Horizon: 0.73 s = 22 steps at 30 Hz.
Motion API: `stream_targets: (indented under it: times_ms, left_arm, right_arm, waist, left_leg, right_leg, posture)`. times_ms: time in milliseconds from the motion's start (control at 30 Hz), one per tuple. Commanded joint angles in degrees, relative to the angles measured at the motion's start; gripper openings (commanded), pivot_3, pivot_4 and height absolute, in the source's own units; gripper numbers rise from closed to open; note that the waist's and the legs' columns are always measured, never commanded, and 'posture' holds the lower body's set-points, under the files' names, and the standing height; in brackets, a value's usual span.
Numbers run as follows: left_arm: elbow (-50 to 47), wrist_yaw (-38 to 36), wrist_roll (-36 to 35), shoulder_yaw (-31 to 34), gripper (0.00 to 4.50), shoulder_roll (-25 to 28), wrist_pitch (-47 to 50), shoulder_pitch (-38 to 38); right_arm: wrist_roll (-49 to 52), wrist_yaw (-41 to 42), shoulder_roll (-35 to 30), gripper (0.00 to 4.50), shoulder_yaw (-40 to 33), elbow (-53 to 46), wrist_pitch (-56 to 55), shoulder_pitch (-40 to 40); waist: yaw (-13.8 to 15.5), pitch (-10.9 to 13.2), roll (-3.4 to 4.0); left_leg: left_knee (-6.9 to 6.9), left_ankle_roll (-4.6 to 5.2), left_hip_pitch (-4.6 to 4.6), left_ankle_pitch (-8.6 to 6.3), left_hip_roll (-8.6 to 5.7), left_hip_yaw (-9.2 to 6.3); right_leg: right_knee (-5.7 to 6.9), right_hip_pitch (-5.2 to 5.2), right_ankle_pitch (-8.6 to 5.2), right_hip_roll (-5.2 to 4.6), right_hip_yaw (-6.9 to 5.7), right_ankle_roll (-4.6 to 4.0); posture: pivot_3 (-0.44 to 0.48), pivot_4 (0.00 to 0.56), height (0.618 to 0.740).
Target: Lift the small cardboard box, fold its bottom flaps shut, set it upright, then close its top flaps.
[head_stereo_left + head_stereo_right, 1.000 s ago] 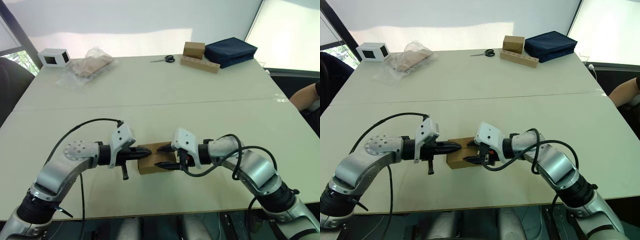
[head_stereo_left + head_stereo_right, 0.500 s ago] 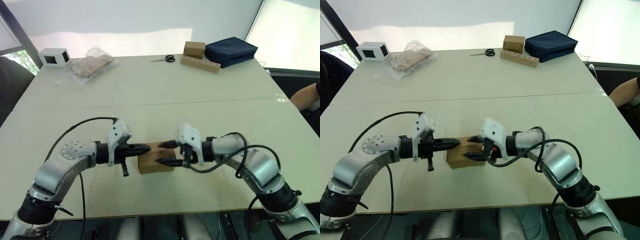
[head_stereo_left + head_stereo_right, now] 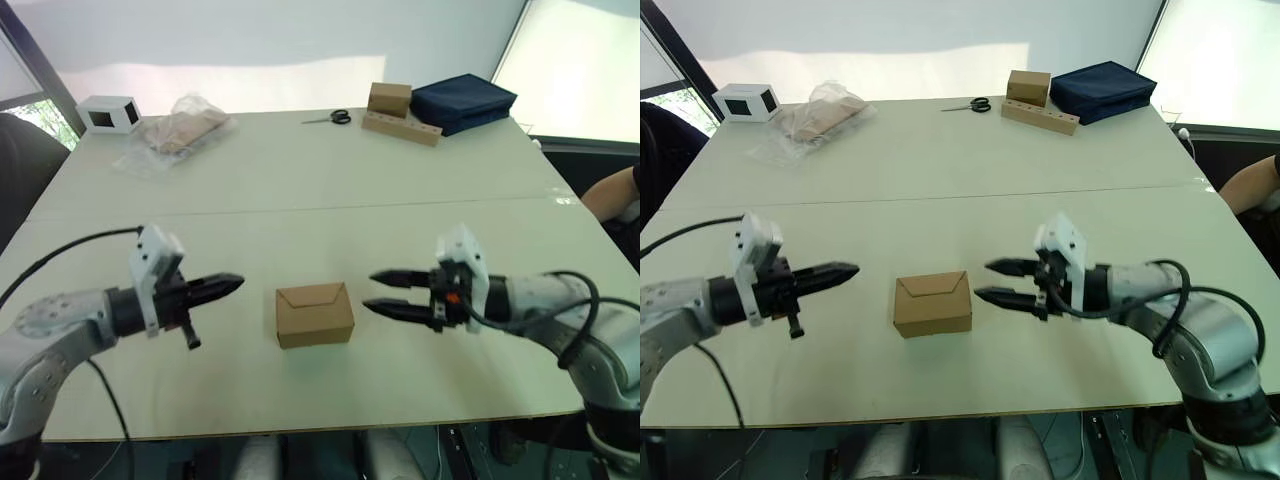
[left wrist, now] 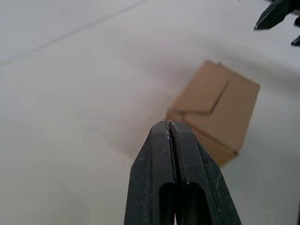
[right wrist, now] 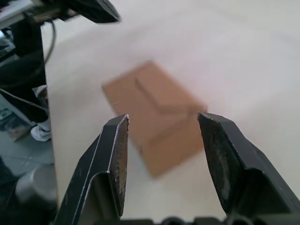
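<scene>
The small cardboard box (image 3: 314, 313) rests on the table near the front edge, with its top flaps folded flat. My left gripper (image 3: 232, 283) is shut and empty, its tip pointing at the box from a hand's width to the left. In the left wrist view its fingers (image 4: 161, 140) are pressed together, with the box (image 4: 213, 110) lying beyond them. My right gripper (image 3: 372, 291) is open and held just right of the box, touching nothing. The right wrist view shows the box (image 5: 152, 119) ahead of the right gripper (image 5: 162, 118).
At the far side lie a white box with a black window (image 3: 108, 113), a plastic bag (image 3: 178, 130), scissors (image 3: 330, 118), a tan box on a holed wooden strip (image 3: 395, 112) and a navy case (image 3: 462, 100). A person's arm (image 3: 610, 190) shows at the right edge.
Both grippers have drawn back from the box, the left one leftward and the right one rightward. The box stays on the table where it was.
</scene>
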Motion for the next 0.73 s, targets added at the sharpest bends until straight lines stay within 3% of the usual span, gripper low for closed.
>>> stream_targets:
  times_ms: [33, 233, 433, 733]
  left_arm:
    - [-1.71, -1.33, 0.74, 2.84, 0.00, -0.18, -2.11, 6.10]
    - [-2.62, -4.33, 6.16, 0.64, 0.00, -0.72, -8.84, 16.70]
    - [-2.94, -1.50, 4.75, 1.04, 0.00, -3.95, -8.90, 16.59]
    - [-2.38, -0.85, 4.04, 0.62, 0.00, -4.28, -9.28, 15.78]
  right_arm:
    - [1.22, 0.20, -1.39, 2.39, -2.01, -2.85, -1.21, 2.80]
    - [-4.14, 1.03, -5.66, 2.39, 1.85, -2.65, -4.06, 6.61]
    - [-5.72, 1.68, -6.21, 2.39, 1.80, 0.27, -6.26, 7.51]
    - [-6.96, 2.04, -5.71, 2.39, 2.32, 2.45, -8.22, 6.67]
  waist:
    - [-0.01, 0.01, -0.02]
    - [0.25, 0.00, -0.01]
    - [1.38, 0.00, -0.03]
    - [1.35, 0.00, -0.03]
  left_leg:
    - [0.01, -0.01, 0.00, 0.01, 0.02, -0.01]
    - [-0.05, -0.01, 0.10, 0.00, 0.04, 0.02]
    - [0.02, -0.01, 0.12, 0.00, 0.03, 0.04]
    - [0.02, -0.01, 0.12, 0.00, 0.04, 0.04]
  right_leg:
    - [0.03, -0.01, 0.00, 0.04, 0.00, 0.00]
    - [-0.07, 0.11, -0.01, 0.06, -0.01, -0.02]
    - [-0.07, 0.17, 0.00, 0.04, 0.00, -0.02]
    - [-0.07, 0.17, 0.00, 0.05, -0.01, -0.02]
  posture:
    - [0.000, 0.150, 0.740]
    - [0.000, 0.150, 0.740]
    - [0.000, 0.150, 0.740]
    - [0.000, 0.150, 0.740]
